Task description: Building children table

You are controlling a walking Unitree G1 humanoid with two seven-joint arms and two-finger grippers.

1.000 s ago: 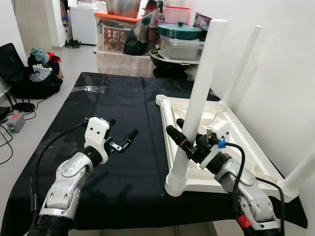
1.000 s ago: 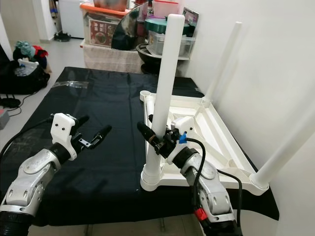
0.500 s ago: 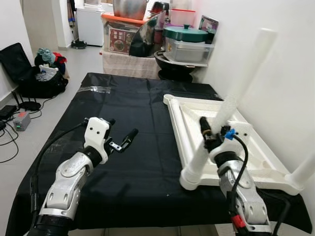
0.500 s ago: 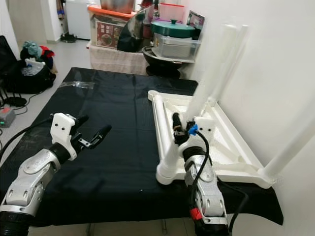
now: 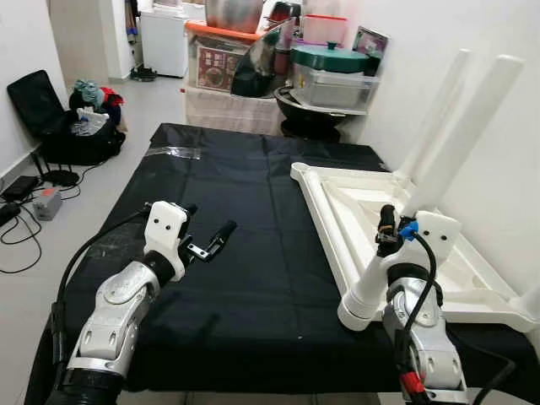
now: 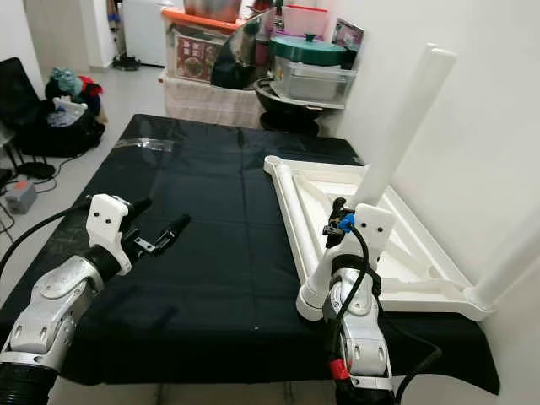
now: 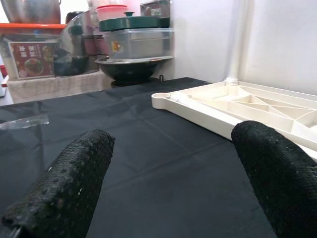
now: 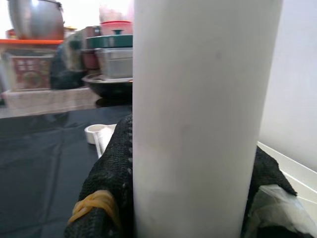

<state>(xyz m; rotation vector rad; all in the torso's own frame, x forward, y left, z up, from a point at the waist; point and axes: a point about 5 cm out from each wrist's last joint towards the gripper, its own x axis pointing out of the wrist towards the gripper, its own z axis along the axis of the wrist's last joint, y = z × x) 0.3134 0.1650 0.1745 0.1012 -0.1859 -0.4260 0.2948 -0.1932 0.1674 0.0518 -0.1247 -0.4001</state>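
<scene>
A white table top (image 5: 371,202) lies upside down on the black cloth. A white leg (image 5: 447,160) stands in its near left corner socket (image 5: 359,308) and leans toward the wall. My right gripper (image 5: 390,234) is shut on this leg low down; the right wrist view has the leg (image 8: 198,114) between the black fingers (image 8: 106,188). A second leg (image 5: 434,114) stands at the far right corner and a third (image 5: 527,299) at the near right corner. My left gripper (image 5: 207,224) hovers open over the cloth to the left, fingers (image 7: 64,188) spread with nothing between them.
Storage bins, pots and a green-lidded box (image 5: 329,72) crowd a separate surface beyond the far end of the table. A white wall (image 5: 506,34) runs close along the right. A black bag (image 5: 72,126) and a small power box (image 5: 46,202) sit on the floor at left. Tape (image 5: 173,153) marks the cloth.
The view has shifted. The leg in my right gripper has gone from near upright to leaning right toward the wall, and the right wrist has turned with it. The left arm is still.
</scene>
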